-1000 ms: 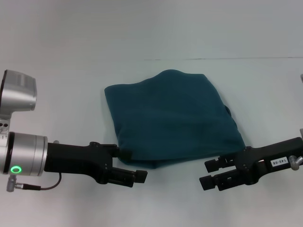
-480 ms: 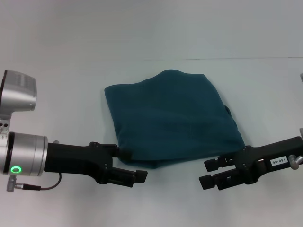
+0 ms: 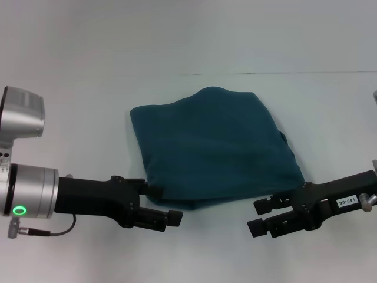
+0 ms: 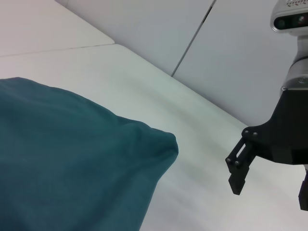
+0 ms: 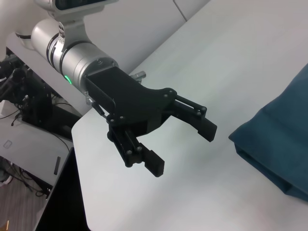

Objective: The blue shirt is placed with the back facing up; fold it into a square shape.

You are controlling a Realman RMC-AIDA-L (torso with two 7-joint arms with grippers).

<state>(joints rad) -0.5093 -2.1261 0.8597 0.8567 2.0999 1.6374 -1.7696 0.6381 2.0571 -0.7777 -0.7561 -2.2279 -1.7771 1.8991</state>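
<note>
Right wrist: left end effector spread.

A small white label sits on the black body of the right hand in the head view; its print looks like "140-06", though the digits are small. No other writing can be read anywhere.

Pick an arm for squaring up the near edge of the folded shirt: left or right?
Left, probably. The left claw, open, hovers over the blue shirt's near-left corner, several centimetres above it. The right claw, also open, hangs just off the near-right corner.
</note>
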